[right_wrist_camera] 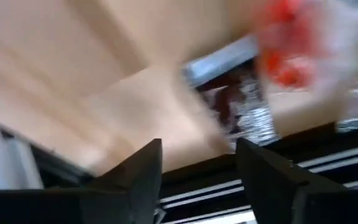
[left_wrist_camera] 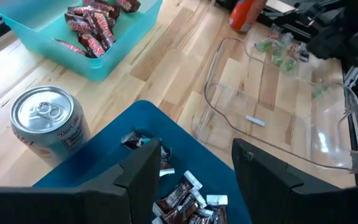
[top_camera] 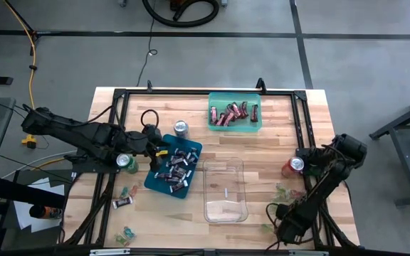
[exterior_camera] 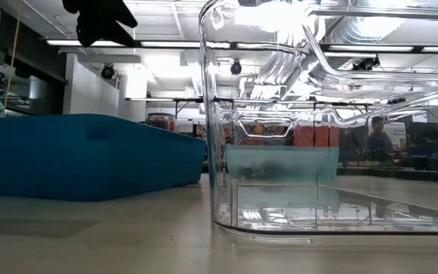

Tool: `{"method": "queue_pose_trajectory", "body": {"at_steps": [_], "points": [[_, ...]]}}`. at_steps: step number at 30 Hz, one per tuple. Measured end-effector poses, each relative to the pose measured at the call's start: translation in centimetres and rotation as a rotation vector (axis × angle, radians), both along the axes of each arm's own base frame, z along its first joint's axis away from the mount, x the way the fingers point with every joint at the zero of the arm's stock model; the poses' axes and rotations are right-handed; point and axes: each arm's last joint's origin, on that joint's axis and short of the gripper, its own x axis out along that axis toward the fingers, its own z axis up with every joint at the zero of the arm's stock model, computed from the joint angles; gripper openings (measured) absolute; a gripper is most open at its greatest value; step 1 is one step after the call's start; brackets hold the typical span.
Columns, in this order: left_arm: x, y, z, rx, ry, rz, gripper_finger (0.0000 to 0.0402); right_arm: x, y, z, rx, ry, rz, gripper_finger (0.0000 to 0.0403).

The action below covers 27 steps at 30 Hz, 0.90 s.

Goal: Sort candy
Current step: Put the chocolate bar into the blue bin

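Left pincer (left_wrist_camera: 191, 180) open over blue tray (top_camera: 156, 179), can (top_camera: 181, 128) beside.

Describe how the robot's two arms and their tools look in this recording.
Both arms are dark, nearly black, jointed in chunky segments. The left tool and the right tool each end in two flat, squared, matte black fingers. No markings are legible; I can make out black cables along the arms.

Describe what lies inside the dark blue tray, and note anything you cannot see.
The dark blue tray holds a pile of dark brown mini bars with pale print. Pieces lower in the pile are covered, so their number cannot be told. The left end effector hovers over its edge.
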Motion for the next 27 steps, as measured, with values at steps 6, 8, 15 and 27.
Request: {"method": "queue_pose_trajectory", "body": {"at_steps": [6, 8, 15, 27], "points": [[0.2, 0.0, 0.3, -0.005, -0.035, 0.005, 0.0186, -0.1, -1.4, 0.2, -0.083, 0.073, 0.033, 0.0254], [0.2, 0.0, 0.3, -0.005, -0.038, 0.005, 0.0186, 0.0, -1.5, 0.2, -0.068, 0.068, 0.054, 0.0261], [0.2, 0.0, 0.3, -0.008, -0.039, 0.007, 0.0186, 0.4, -1.2, -0.5, 0.016, -0.007, 0.092, 0.0264], [0.2, 0.0, 0.3, -0.007, -0.039, 0.006, 0.0186, -0.6, -2.5, -2.5, 0.01, 0.038, 0.033, 0.0212]]}}
